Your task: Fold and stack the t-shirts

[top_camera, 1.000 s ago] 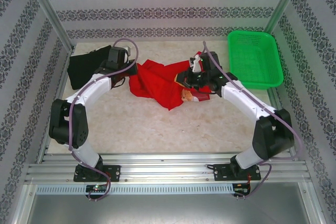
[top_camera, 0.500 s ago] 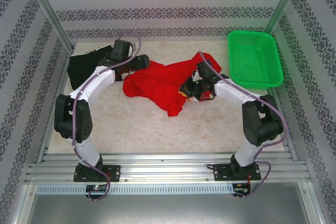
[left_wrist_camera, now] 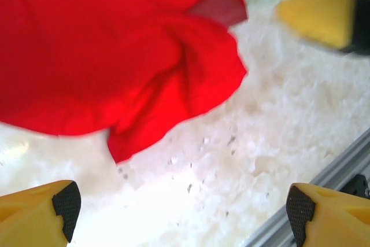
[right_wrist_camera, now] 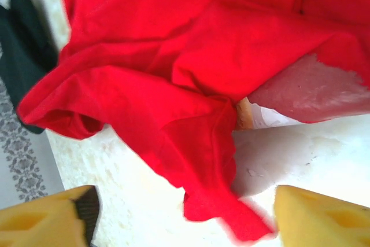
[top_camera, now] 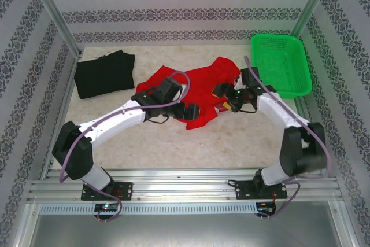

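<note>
Far to the left of the green basket (top_camera: 253, 56), at the same depth on the table (top_camera: 173, 143), the black t-shirt (top_camera: 104, 73) lay as a flat dark slab, apparently already folded.

Nearer the basket and closer to the arm bases, the left gripper (top_camera: 193, 111) hung low over the near hem of the red t-shirt (top_camera: 196, 82). Its jaws were spread wide with nothing between them but bare tabletop.

The red shirt itself sprawled just left of the basket in a rumpled heap, with folds lapped over one another and one corner turned up.

The right gripper (top_camera: 222, 91) sat over the edge of the shirt that lay closest to the basket. It too was released, fingers well apart, gripping nothing.

The cloth looked light, limp and thin. It would likely sag and bunch wherever it was unsupported, and a single pinch would drag it into a rope. Two holds on the outer layer alone, at matching corners or at the shoulder seams, seemed the safer way to spread it. From these views I could not tell which edge was collar and which was hem.
</note>
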